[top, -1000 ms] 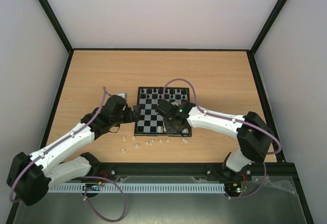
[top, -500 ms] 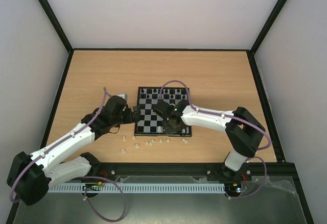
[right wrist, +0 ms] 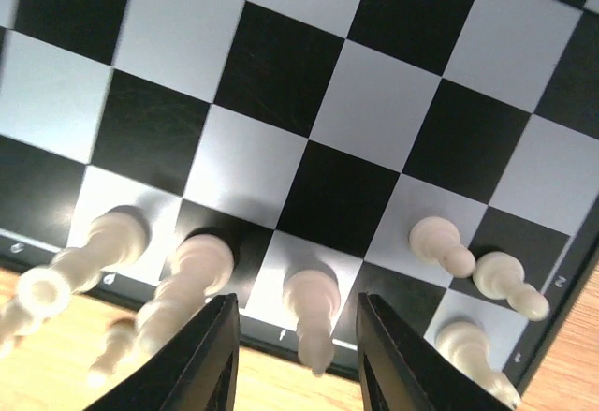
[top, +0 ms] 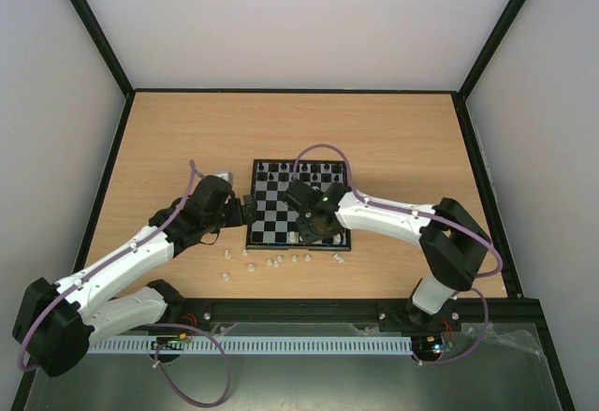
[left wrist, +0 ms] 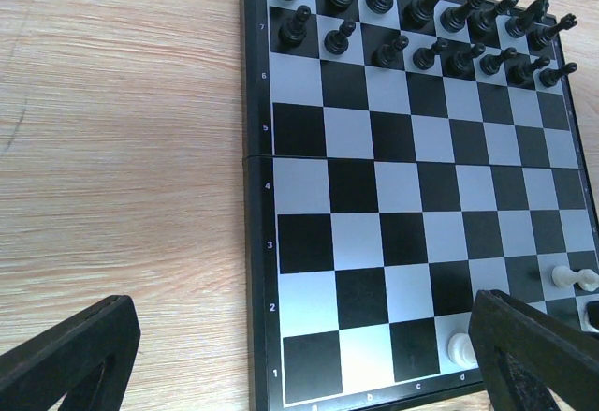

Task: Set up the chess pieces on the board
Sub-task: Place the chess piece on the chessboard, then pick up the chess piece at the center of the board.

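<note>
**At the Board's Lower Rank: Backing Off a White Piece Without Tipping It**

Low in the right wrist view, the right gripper (right wrist: 298, 310) straddles a white piece (right wrist: 309, 303). The piece stands upright on a pale square in the bottom rank of the board (right wrist: 374, 102). The jaws are released: I see a strip of board on either side of the piece, so neither of the fingers (right wrist: 211, 355) touches it. The clearance is slim, more so on the right.

I judge the step in hand to be letting go and withdrawing. I proceed as follows:

1. I spread the jaws further before any travel, because a brush from either finger would topple so light a piece.
2. I lift straight up along the piece's axis and hold off any sideways motion until the fingertips are above its head.
3. I watch the neighbours. One white chessman (right wrist: 192, 271) stands just to the left, and a small cluster (right wrist: 440, 242) sits at lower right. I judge the exit path should cross neither.
4. I leave the left gripper (left wrist: 304, 317) alone. It is spread wide, holds nothing, and sits beside the board's left edge at centre left of the top view.

The black pieces (left wrist: 430, 18) fill the two top rows in the left wrist view. The loose white pieces (top: 281, 260) lie on the table (top: 187, 130) just below the board in the top view, and I judge the next fetch starts there.
</note>
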`<action>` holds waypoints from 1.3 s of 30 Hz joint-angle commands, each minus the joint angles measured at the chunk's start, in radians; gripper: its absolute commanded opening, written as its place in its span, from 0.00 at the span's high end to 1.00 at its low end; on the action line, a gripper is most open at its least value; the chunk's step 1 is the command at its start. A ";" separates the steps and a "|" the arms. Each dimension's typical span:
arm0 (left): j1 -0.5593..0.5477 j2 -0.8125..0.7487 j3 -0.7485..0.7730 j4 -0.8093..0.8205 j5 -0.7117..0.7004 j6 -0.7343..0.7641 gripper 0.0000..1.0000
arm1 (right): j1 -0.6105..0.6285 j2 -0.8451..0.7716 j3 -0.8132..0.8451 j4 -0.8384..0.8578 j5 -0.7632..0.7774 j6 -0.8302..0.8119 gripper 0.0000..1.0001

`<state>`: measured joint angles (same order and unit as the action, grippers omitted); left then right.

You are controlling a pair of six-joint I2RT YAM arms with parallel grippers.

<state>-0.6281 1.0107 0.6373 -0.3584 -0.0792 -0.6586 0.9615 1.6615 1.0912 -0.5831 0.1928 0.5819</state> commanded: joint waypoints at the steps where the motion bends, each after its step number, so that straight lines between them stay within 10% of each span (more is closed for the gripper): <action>1: 0.000 -0.007 -0.008 -0.012 -0.010 -0.003 0.01 | 0.043 -0.100 0.020 -0.085 0.020 0.031 0.64; 39: 0.001 -0.022 -0.006 -0.016 -0.011 -0.004 0.01 | 0.139 0.033 -0.085 0.059 -0.039 0.075 0.78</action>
<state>-0.6281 1.0000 0.6373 -0.3649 -0.0799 -0.6594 1.1042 1.6772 1.0046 -0.5117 0.1612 0.6724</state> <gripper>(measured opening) 0.994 0.227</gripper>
